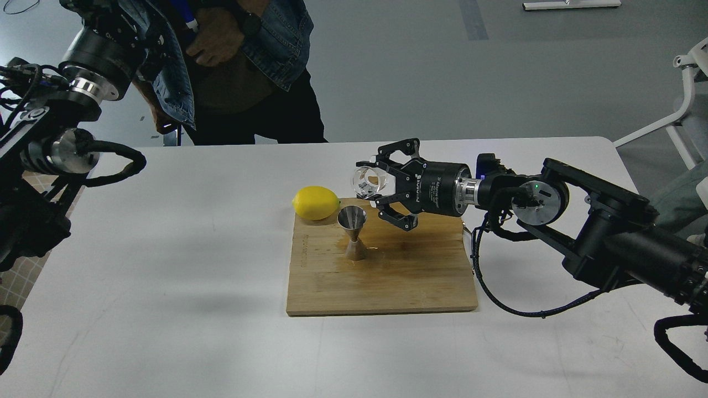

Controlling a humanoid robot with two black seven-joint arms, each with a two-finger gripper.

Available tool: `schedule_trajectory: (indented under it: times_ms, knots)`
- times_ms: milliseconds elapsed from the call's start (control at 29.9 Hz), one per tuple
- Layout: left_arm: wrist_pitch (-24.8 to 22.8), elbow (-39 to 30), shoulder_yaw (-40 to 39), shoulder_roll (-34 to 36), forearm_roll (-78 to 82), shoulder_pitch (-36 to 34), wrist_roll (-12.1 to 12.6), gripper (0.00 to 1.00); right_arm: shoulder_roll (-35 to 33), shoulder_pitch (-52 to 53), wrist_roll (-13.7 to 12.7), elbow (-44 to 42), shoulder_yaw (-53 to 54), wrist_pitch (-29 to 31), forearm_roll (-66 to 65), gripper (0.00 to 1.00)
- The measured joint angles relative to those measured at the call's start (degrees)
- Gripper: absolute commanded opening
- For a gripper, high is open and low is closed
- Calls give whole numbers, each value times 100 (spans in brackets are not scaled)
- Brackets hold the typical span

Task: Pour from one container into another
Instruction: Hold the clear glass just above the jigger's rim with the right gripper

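A small clear glass tumbler [366,182] is tipped on its side with its mouth facing left, and my right gripper [374,184] is shut on it. It hangs just above and to the right of the steel hourglass jigger [352,232]. The jigger stands upright on the wooden board [387,282]. The tumbler's rim is close to the jigger's top cup without touching it. I cannot tell whether there is liquid in either. My left gripper [146,55] is raised at the far upper left, dark against a denim jacket, and its fingers cannot be told apart.
A yellow lemon [316,203] lies at the board's back left corner, close to the jigger. A person [243,72] in a denim jacket stands behind the white table [166,249]. A white chair frame [688,94] is at the right edge.
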Motion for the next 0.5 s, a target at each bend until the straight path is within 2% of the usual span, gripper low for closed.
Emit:
schedule_trajectory:
  times_ms: [501]
  knots:
    - [0, 3, 0, -6, -10, -16, 0, 98, 3, 14, 8, -6, 3, 41, -10, 43]
